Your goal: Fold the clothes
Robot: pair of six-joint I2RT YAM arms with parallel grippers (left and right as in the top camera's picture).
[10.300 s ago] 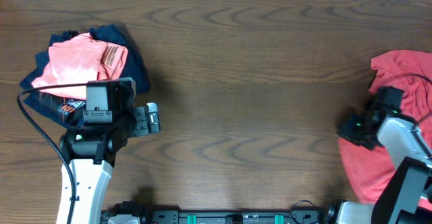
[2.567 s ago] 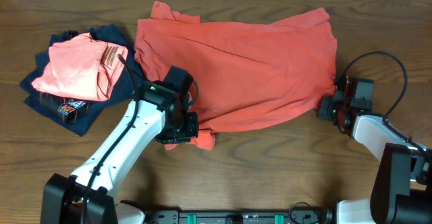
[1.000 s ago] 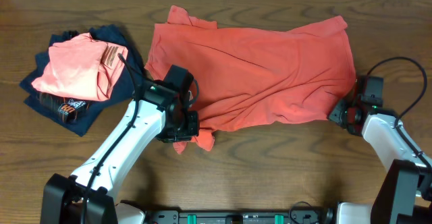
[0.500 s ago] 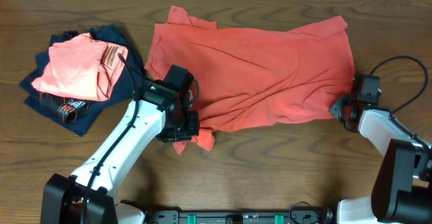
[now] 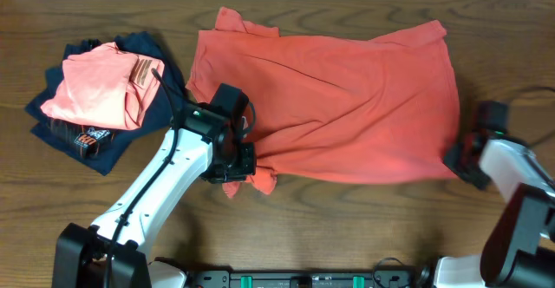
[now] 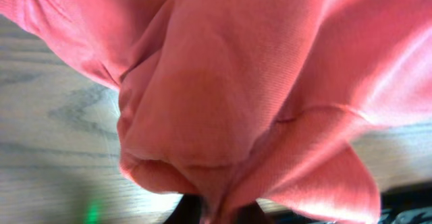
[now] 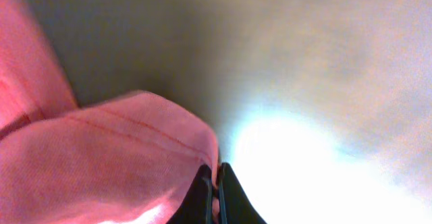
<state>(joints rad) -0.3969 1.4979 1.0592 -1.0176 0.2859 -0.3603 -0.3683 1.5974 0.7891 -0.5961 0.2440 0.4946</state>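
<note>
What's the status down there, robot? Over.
Left gripper shut on T-shirt corner. Right gripper shut on opposite hem. Shirt spread out, unfolded. Other clothes piled at left, not blocking.

We see the coral-red T-shirt (image 5: pixel 347 97), soft matt knit cloth with stitched hems, creased over a table (image 5: pixel 347 232) of dark, smooth wood with visible grain; the white casing of the left arm (image 5: pixel 160 188) looks like smooth plastic.
</note>
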